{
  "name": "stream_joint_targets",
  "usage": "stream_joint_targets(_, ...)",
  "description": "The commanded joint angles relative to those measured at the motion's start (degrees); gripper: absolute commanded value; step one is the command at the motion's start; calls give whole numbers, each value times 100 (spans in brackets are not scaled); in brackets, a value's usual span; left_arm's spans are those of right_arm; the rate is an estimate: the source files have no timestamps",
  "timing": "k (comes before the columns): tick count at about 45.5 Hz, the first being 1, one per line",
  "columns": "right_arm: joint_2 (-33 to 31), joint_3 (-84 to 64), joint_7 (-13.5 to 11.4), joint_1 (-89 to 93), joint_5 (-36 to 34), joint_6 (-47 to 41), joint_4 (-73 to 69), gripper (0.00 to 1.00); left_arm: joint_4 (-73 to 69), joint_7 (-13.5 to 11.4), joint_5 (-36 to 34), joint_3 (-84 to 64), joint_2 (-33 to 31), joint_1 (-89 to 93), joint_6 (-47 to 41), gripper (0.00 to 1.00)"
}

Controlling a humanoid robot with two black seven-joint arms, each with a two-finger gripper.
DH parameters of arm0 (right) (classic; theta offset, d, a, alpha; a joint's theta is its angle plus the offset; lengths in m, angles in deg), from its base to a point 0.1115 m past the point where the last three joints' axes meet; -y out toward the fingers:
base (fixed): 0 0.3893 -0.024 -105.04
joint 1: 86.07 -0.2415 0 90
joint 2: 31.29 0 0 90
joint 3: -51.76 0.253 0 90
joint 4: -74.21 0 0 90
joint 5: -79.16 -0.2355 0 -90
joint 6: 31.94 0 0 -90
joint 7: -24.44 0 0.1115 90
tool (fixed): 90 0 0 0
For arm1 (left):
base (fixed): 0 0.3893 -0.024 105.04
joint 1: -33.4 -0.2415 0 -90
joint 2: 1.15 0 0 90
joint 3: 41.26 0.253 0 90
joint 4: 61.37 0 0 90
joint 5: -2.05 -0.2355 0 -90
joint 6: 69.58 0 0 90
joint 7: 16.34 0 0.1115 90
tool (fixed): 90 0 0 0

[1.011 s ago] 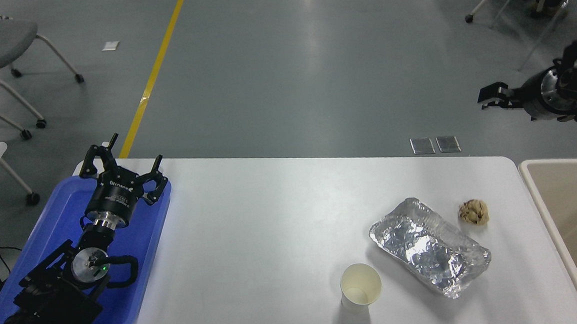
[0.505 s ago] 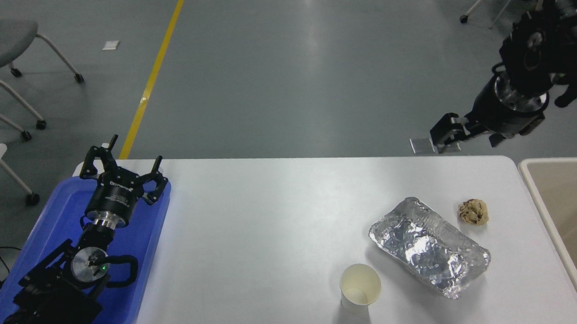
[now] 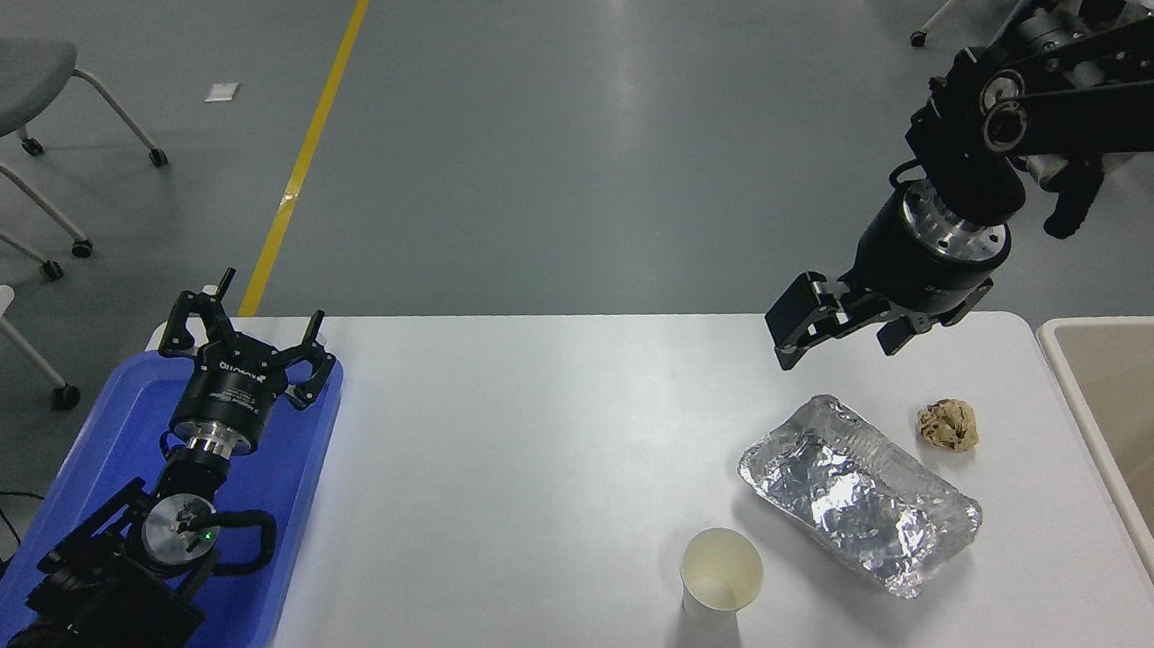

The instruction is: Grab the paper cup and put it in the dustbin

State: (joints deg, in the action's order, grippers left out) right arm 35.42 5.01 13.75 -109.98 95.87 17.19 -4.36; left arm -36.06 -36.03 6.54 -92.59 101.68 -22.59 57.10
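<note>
While paper cup (image 3: 721, 574) stands upright, right claw (image 3: 843, 333) well apart (above table).

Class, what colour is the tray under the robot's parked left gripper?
Blue. The tray is plain blue plastic, seen best in the head view, at the table's left end.

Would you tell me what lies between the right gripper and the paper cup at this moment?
In the head view, the crumpled foil tray sits beside that line, its left end close to it; otherwise only bare table separates the right gripper from the paper cup.

White table (image 3: 544, 446): paper cup (image 3: 720, 574), foil tray (image 3: 858, 492), paper ball (image 3: 947, 425), blue tray (image 3: 294, 451).
</note>
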Motion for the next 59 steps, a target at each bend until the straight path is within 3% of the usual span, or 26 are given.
stream_joint_targets(1, 175, 105, -3, 581, 8, 35, -19, 100, 0, 0, 0, 0, 0, 0, -2, 100)
stream_joint_targets(25, 535, 773, 6, 2321, 737, 377, 605, 100, 0, 0, 0, 0, 0, 0, -2, 100)
stream_joint_targets(48, 878, 1300, 14, 3551, 948, 659, 1343, 100, 0, 0, 0, 0, 0, 0, -2, 100)
stream_joint_targets(59, 940, 1722, 32, 4053, 1457, 843, 1511, 96, 0, 0, 0, 0, 0, 0, -2, 100)
